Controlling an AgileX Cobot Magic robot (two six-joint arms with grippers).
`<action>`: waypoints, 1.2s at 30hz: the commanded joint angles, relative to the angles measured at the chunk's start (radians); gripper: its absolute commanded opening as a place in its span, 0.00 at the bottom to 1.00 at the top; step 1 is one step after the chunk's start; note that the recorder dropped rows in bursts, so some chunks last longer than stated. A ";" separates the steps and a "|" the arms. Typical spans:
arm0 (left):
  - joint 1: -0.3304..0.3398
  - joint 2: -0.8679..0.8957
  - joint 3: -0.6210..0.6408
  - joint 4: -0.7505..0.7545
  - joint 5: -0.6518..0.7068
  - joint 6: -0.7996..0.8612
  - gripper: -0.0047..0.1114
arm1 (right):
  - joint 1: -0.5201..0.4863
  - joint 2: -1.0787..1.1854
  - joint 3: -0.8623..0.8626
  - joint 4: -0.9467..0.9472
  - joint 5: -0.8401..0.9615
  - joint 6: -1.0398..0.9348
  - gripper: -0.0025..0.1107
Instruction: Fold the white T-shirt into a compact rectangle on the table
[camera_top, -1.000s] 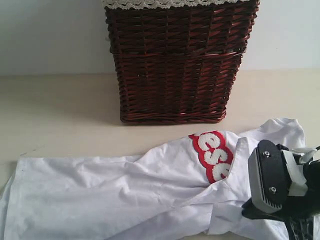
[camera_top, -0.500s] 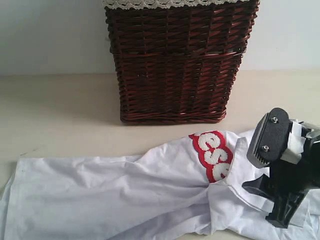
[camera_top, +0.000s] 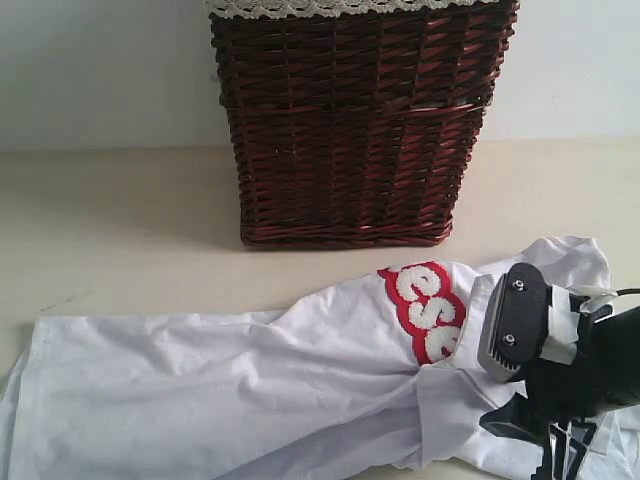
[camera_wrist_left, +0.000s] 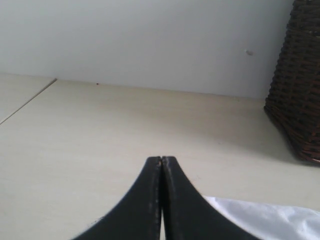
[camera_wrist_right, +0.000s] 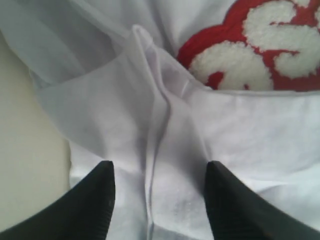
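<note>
R gripper (camera_wrist_right: 160, 167) lower, jaws apart, empty, over rumpled white T-shirt (camera_top: 200, 390); L gripper (camera_wrist_left: 161, 161) closed.

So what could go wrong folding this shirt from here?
The open right tool straddles a raised ridge of the crumpled white cotton T-shirt; closing may pinch several layers. The red-outlined lettering is half tucked under, so a fold now may set creases. The dark brown wicker basket stands close behind; swung cloth could snag it.
</note>
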 joint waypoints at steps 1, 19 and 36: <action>0.002 -0.004 -0.001 0.003 0.003 -0.004 0.04 | 0.000 0.019 -0.002 0.013 -0.040 -0.017 0.38; 0.002 -0.004 -0.001 0.003 0.003 -0.004 0.04 | 0.000 -0.083 -0.013 0.013 -0.086 -0.015 0.02; 0.002 -0.004 -0.001 0.003 0.003 -0.004 0.04 | 0.000 -0.134 -0.050 0.036 -0.356 -0.012 0.02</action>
